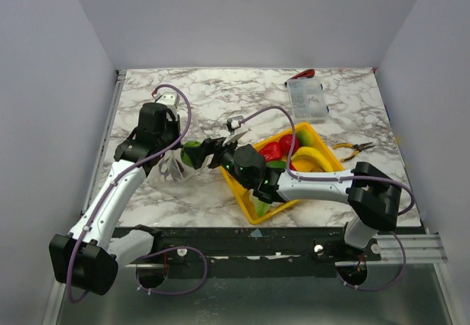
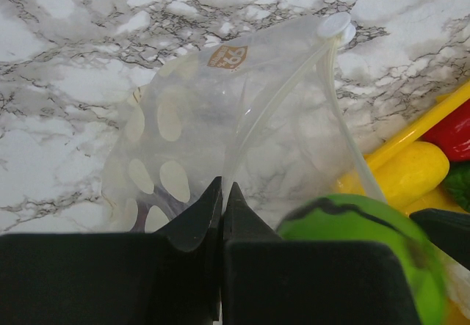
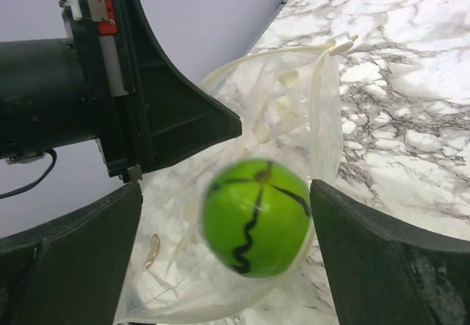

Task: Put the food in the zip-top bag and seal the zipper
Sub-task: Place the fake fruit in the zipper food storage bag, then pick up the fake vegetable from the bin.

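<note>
Your thin transparent zip-top bag with pale dots (image 2: 213, 119) is held by the left gripper (image 2: 222, 196), whose jaws are pinched together on the bag's edge at the bottom centre of the left wrist view. The bag's mouth gapes toward the right gripper (image 3: 226, 193). A round green toy fruit with black stripes (image 3: 257, 217) shows blurred right at that mouth, with film behind and beneath it; you cannot tell whether it is fully inside. The right jaws stand wide apart, with a clear gap between the fruit and the lower-left finger, so they grip nothing. In the overhead view the yellow rectangular plastic tray (image 1: 328, 146) lies centre right. It holds a red toy pepper (image 1: 272, 150), a yellow toy banana (image 1: 312, 160) and green pieces (image 1: 261, 207), and the right arm crosses over it. The bag sits just left of the tray. A rigid clear compartment box (image 1: 305, 99) lies toward the upper right, and yellow-handled pliers (image 1: 354, 148) lie beside the tray's right corner. Bare marble tabletop (image 1: 220, 97) spreads across the upper centre and below the bag. The clear zipper strip (image 2: 345, 123) is parted, its two halves diverging from a white tab at the top.
</note>
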Robot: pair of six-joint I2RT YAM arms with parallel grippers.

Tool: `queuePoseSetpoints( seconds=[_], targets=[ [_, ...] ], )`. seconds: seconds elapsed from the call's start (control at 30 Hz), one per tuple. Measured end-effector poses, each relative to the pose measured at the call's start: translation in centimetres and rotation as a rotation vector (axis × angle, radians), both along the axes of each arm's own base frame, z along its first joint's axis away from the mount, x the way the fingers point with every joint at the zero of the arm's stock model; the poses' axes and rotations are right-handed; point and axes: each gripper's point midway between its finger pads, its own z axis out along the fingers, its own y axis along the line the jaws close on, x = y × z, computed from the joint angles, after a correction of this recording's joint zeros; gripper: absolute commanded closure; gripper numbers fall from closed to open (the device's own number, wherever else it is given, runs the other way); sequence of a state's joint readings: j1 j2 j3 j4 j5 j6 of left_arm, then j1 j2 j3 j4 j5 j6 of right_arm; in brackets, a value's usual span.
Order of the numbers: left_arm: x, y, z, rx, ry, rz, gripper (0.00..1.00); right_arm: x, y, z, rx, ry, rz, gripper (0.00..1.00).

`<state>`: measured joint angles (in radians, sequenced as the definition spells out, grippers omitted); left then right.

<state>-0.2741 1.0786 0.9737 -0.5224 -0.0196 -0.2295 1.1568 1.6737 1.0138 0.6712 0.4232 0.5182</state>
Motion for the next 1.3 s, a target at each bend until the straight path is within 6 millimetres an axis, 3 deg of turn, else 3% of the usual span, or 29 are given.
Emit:
queuePoseSetpoints(
  seconds=[0.33, 0.57, 0.7, 0.8, 1.13, 1.3],
  targets=[
    [-0.1, -0.1, 0.2, -0.003, -0.007, -0.003, 1.0, 0.2, -0.3, -0.6, -0.089, 0.013, -0.013, 0.03],
    [-0.1, -0.1, 0.2, -0.003, -0.008, -0.004, 1.0, 0.2, -3.9, 0.2, -0.204, 0.017, -0.087, 0.11],
    [-0.1, -0.1, 0.2, -0.003, -0.008, -0.004, 1.0, 0.3, -7.9, 0.9, -0.254, 0.03, -0.165, 0.12],
    [-0.1, -0.1, 0.2, -0.003, -0.007, -0.004, 1.0, 0.8, -11.7, 0.1, -0.305, 0.061, -0.24, 0.14],
    [-0.1, -0.1, 0.2, -0.003, -0.007, -0.004, 1.0, 3.6, -27.0, -7.6, -0.493, 0.355, -0.585, 0.2],
    [-0.1, -0.1, 0.2, -0.003, -0.007, -0.005, 1.0, 3.6, -31.4, -10.2, -0.507, 0.502, -0.693, 0.21]
  ],
)
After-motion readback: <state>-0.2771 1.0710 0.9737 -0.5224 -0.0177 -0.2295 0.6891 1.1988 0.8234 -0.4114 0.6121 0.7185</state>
